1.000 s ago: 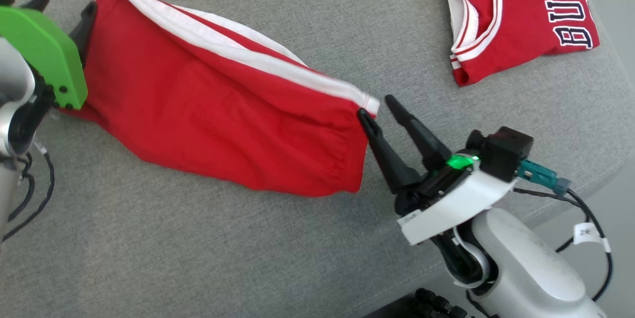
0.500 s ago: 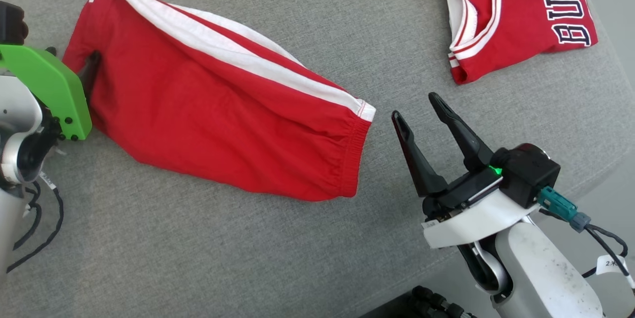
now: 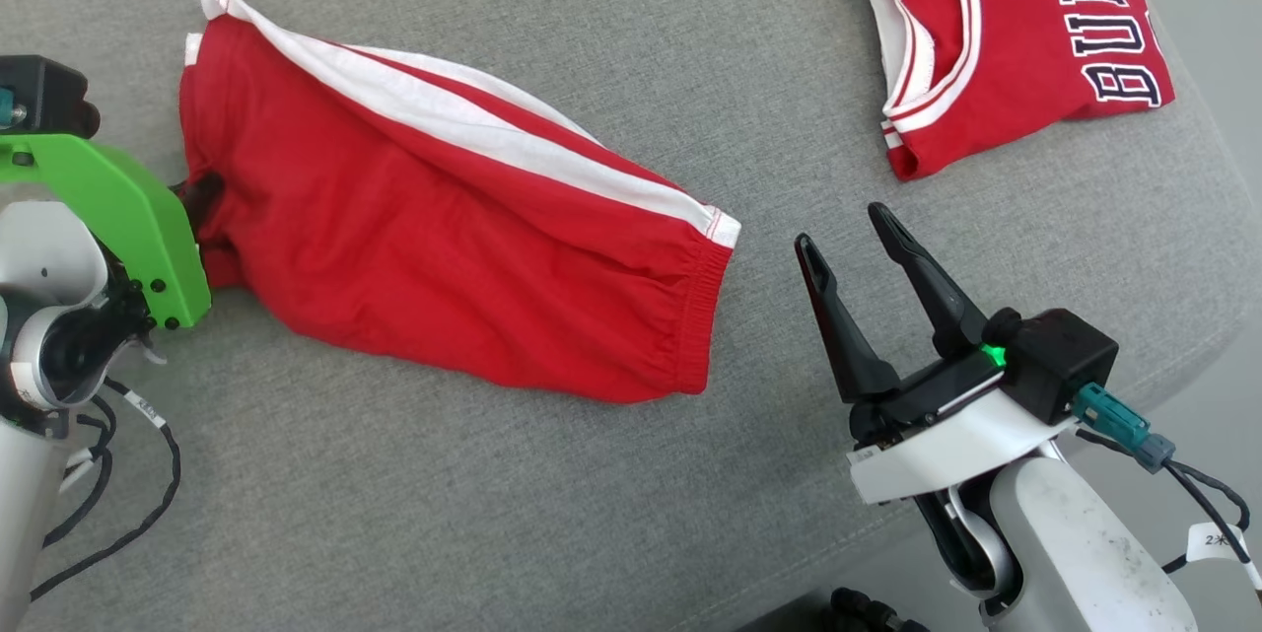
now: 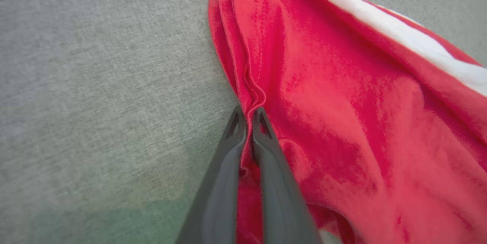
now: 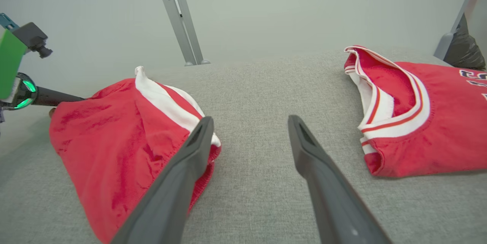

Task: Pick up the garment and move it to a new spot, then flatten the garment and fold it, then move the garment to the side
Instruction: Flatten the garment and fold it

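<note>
The garment (image 3: 444, 238) is a pair of red shorts with a white side stripe, lying stretched across the grey cushion (image 3: 592, 514). My left gripper (image 3: 200, 196) sits at the shorts' left edge, mostly behind its green mount. In the left wrist view the left gripper (image 4: 248, 112) is shut on a pinched fold of the garment (image 4: 342, 103). My right gripper (image 3: 840, 228) stands open just right of the elastic waistband, apart from the cloth. In the right wrist view the right gripper (image 5: 251, 120) has bare cushion between its fingers, and the garment (image 5: 106, 145) lies to the left.
A red jersey (image 3: 1006, 40) with dark lettering lies at the far right, also seen as the jersey (image 5: 426, 122) in the right wrist view. The cushion's edge runs along the lower right. A metal post (image 5: 179, 15) stands behind the cushion.
The left gripper has closed on the shorts' left edge. The right gripper has drawn back from the waistband corner, staying open, and the cloth has settled flatter.
</note>
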Controlling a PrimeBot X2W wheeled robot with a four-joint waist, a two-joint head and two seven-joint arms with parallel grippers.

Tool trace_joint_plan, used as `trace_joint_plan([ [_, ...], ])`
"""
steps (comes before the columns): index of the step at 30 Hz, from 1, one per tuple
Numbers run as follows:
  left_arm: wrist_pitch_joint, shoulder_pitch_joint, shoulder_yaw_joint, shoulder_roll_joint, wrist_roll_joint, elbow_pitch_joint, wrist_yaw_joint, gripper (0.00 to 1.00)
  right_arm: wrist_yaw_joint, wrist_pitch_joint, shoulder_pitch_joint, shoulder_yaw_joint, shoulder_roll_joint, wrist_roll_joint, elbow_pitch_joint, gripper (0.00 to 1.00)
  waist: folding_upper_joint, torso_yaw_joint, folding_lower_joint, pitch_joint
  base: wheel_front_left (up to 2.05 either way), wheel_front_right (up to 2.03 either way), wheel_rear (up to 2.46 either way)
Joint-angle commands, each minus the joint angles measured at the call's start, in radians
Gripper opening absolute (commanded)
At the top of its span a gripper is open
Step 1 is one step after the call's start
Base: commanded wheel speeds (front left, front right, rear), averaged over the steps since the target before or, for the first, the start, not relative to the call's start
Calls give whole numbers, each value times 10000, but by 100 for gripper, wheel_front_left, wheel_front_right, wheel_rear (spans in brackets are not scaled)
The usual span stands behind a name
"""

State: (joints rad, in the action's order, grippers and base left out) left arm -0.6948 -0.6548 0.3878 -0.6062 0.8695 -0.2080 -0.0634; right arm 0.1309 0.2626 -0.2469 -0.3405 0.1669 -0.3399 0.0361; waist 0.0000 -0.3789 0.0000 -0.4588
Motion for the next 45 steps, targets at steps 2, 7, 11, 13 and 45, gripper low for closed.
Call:
trace_joint_plan([
  [2,324,386,-194,79,79,273,-193,0,-6,28,224,83,17,75,38,100,0,367,0,391,0,0,0],
  [7,1199,1227,-606,261,227,979,-567,0,-6,28,473,268,219,146,104,100,0,934,0,846,0,0,0],
  [11,1894,2384,-876,491,412,1739,-793,0,-6,28,716,369,458,170,189,100,0,1478,0,1208,0,0,0],
  [13,2250,3008,-952,597,465,2085,-865,0,-6,28,848,414,604,162,236,100,0,1775,0,1408,0,0,0],
  [45,9543,6197,-776,2971,-3179,1810,-2011,100,-10,-2618,67,-318,1174,469,633,100,0,4105,0,2543,0,0,0],
])
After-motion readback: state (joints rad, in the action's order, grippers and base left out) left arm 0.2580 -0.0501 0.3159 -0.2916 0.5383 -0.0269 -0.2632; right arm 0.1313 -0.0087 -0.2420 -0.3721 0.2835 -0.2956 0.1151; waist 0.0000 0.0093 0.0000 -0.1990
